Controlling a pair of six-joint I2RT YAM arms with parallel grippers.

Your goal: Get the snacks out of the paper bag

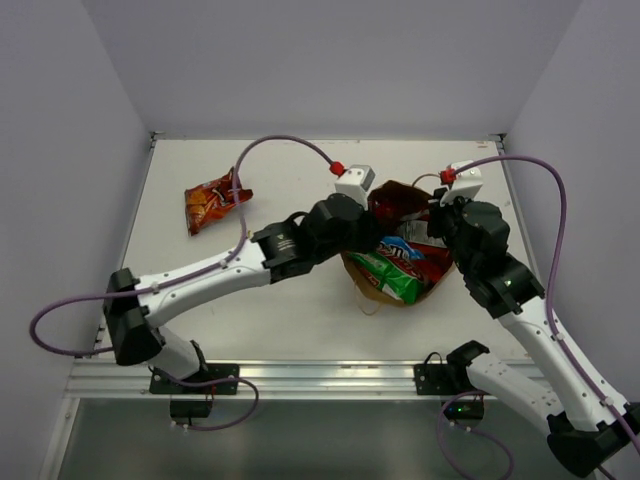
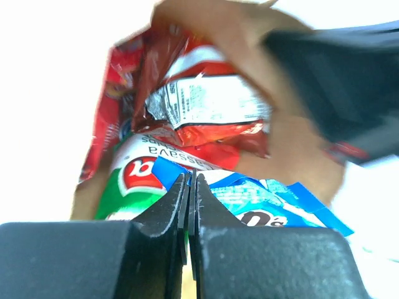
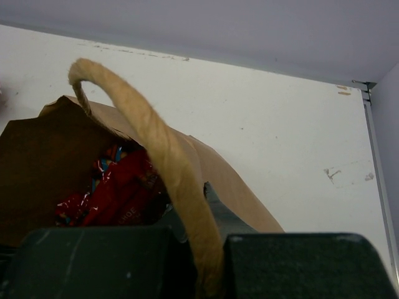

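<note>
The brown paper bag (image 1: 372, 287) lies at the table's middle right, mouth open. Snacks show in it: a green-white chip bag (image 1: 385, 270), a blue packet (image 1: 398, 247) and red packets (image 1: 432, 262). My left gripper (image 1: 372, 222) reaches into the mouth. In the left wrist view it (image 2: 192, 180) is shut on the edge of the blue packet (image 2: 274, 202), with the green-white bag (image 2: 121, 187) and a red packet (image 2: 193, 103) behind. My right gripper (image 1: 438, 218) is shut on the bag's twisted handle (image 3: 146, 131) at the rim (image 3: 37, 156). A red packet (image 3: 118, 190) shows inside.
One red-orange chip bag (image 1: 212, 200) lies out on the white table (image 1: 300, 320) at the far left. Grey walls stand on three sides. The right gripper's dark body (image 2: 340, 78) is close at the upper right of the left wrist view.
</note>
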